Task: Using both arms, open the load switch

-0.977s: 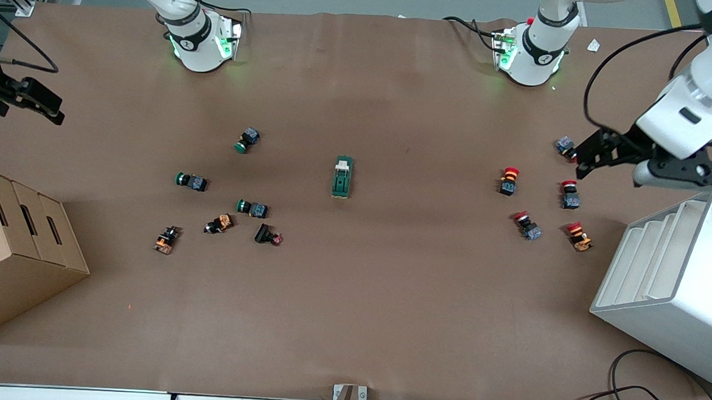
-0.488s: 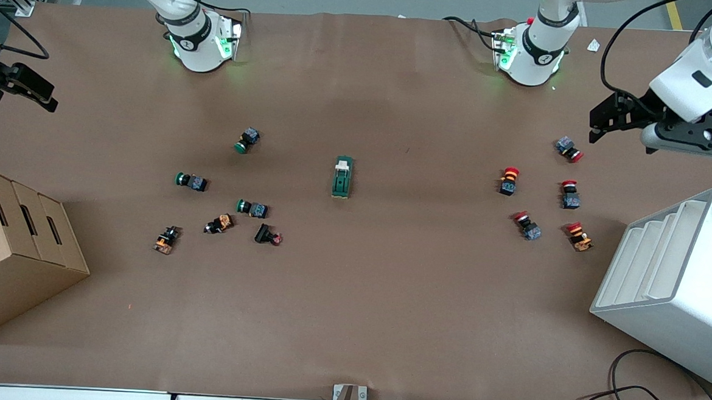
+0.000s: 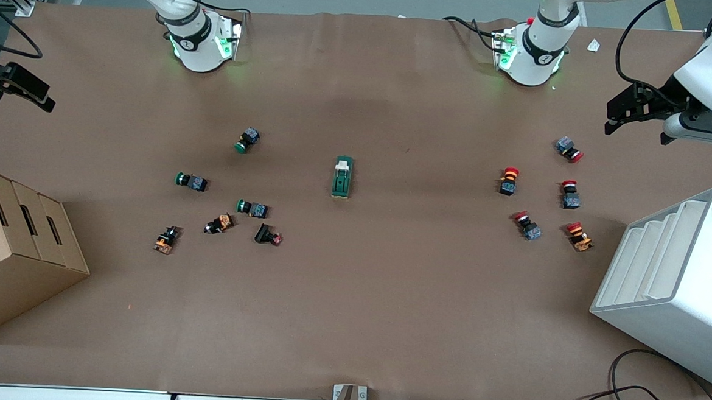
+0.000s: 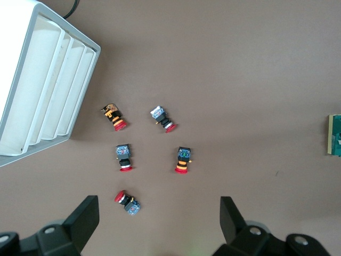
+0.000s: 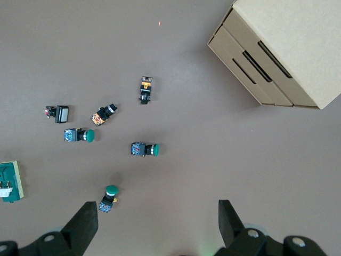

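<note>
The load switch (image 3: pixel 342 177), a dark-green block with a cream toggle, lies flat at the table's middle, untouched. It shows at the edge of the left wrist view (image 4: pixel 335 135) and of the right wrist view (image 5: pixel 9 181). My left gripper (image 3: pixel 609 119) hangs open, high over the left arm's end of the table, above a red-capped button (image 3: pixel 568 149). Nothing sits between its fingers (image 4: pixel 85 216). My right gripper (image 3: pixel 41 95) is open too, up over the right arm's end of the table; its fingers (image 5: pixel 85 221) hold nothing. Both are well away from the switch.
Several green-capped and orange push buttons (image 3: pixel 252 208) lie scattered toward the right arm's end. Several red-capped buttons (image 3: pixel 509 180) lie toward the left arm's end. A cardboard box (image 3: pixel 19 237) and a white slotted rack (image 3: pixel 674 284) stand at the two ends.
The left gripper has drawn back toward the table's end and the bases, off the white rack. The right gripper has shifted slightly toward its own end. The switch has not moved.
</note>
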You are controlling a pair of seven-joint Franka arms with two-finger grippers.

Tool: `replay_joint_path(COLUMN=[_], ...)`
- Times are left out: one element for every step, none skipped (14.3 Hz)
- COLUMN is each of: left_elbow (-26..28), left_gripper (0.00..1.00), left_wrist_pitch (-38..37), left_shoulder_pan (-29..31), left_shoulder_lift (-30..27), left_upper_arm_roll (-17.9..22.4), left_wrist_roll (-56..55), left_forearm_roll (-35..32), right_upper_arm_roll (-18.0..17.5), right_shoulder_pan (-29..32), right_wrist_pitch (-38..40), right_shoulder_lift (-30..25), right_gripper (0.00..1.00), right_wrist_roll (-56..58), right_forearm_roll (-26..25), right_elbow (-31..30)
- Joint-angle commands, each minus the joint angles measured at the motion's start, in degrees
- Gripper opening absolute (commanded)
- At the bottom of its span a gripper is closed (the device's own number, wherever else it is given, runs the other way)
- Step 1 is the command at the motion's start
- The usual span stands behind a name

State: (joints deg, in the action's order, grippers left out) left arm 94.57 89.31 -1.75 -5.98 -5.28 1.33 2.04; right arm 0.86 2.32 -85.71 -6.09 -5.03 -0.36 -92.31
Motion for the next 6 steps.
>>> replay_joint_path(left_elbow=[0.0, -0.79, -0.88, -0.88, -0.88, -0.88], left_gripper=[1.0, 1.0, 1.0, 1.0, 1.0, 1.0], left_wrist_pitch=[0.34, 0.34, 0.34, 0.25, 0.16, 0.16], left_shoulder_pan=[-0.09, -0.36, -0.53, -0.88, -0.97, -0.89], left_shoulder_lift=[-0.44, -0.27, -0.35, -0.44, -0.53, -0.53], left_upper_arm_roll=[1.32, 1.85, 1.86, 1.86, 1.86, 1.86], left_wrist_roll=[1.22, 1.05, 0.79, 0.7, 0.61, 0.69], left_forearm_roll=[0.42, 0.42, 0.25, -0.01, 0.07, 0.07], right_upper_arm_roll=[-0.6, -0.69, -0.69, -0.69, -0.69, -0.69], right_shoulder_pan=[0.41, 0.23, -0.03, -0.12, -0.21, -0.38], right_wrist_pitch=[2.21, 2.13, 2.13, 2.04, 1.78, 1.78], right_shoulder_lift=[0.02, 0.03, 0.11, 0.12, 0.2, 0.2], right_gripper=[1.0, 1.0, 1.0, 1.0, 1.0, 1.0], right_wrist_roll=[0.55, 0.46, 0.46, 0.38, 0.38, -0.06], right_forearm_roll=[0.89, 0.98, 0.98, 0.89, 0.98, 0.89], right_elbow=[2.4, 2.4, 2.4, 2.4, 2.49, 2.4])
